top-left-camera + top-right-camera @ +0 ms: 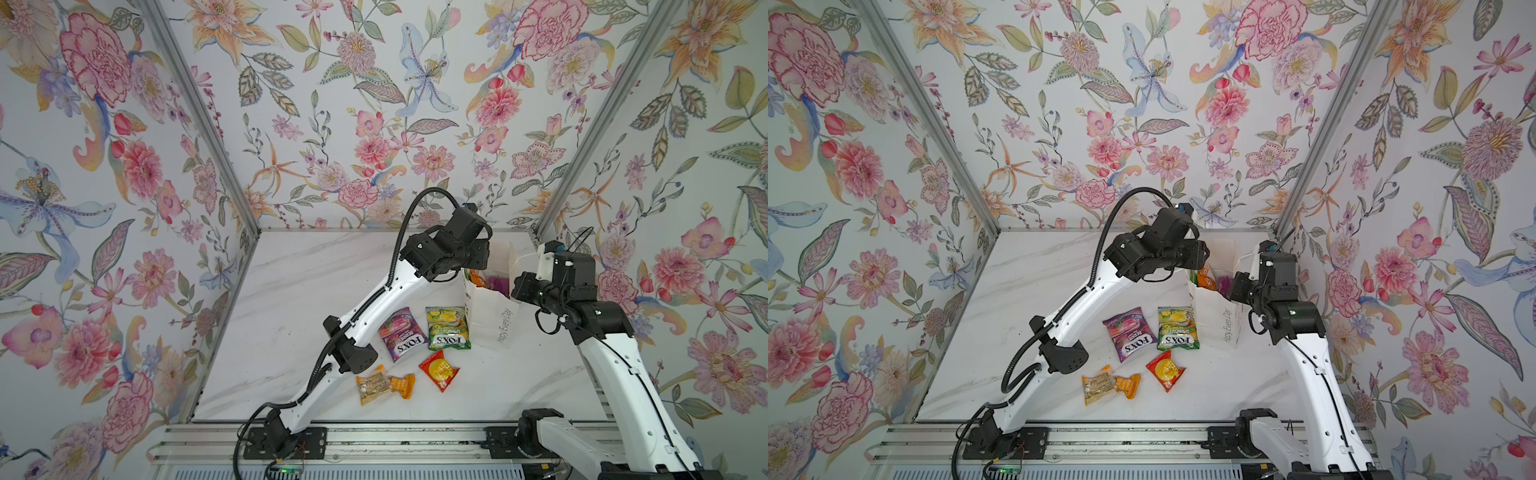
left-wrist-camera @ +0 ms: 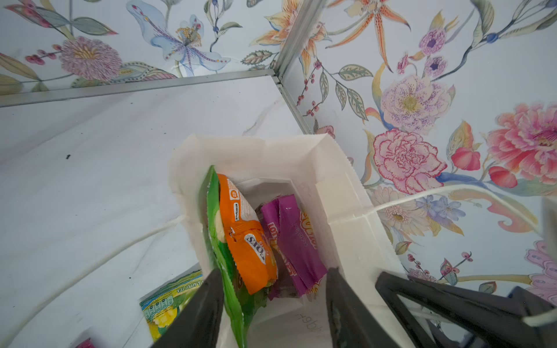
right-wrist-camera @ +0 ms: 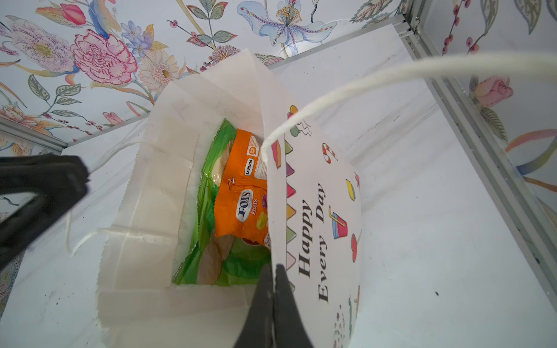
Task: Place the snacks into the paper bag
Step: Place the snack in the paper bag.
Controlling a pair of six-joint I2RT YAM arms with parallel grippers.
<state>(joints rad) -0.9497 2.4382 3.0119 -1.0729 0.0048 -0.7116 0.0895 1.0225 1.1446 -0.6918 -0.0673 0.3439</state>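
Observation:
The white paper bag (image 1: 505,328) stands at the back right of the table. My left gripper (image 2: 275,271) hangs open over its mouth with nothing between the fingers. Inside the bag (image 2: 259,144) lie an orange FOX'S packet (image 2: 247,241), a green chips bag (image 2: 217,241) and a purple pack (image 2: 295,241). My right gripper (image 3: 275,268) is shut on the rim of the lettered wall (image 3: 316,211) and holds the mouth open. On the table lie a purple FOX'S bag (image 1: 402,332), a green FOX'S bag (image 1: 448,328), a red-orange sachet (image 1: 439,370) and orange-wrapped bars (image 1: 384,384).
Floral walls with metal corner posts (image 1: 199,120) close in the marble table (image 1: 291,291) on three sides; the bag stands near the back right corner. A white cord handle (image 3: 391,78) arcs over the bag's lettered side. The left arm's elbow (image 1: 353,353) hangs beside the loose packets.

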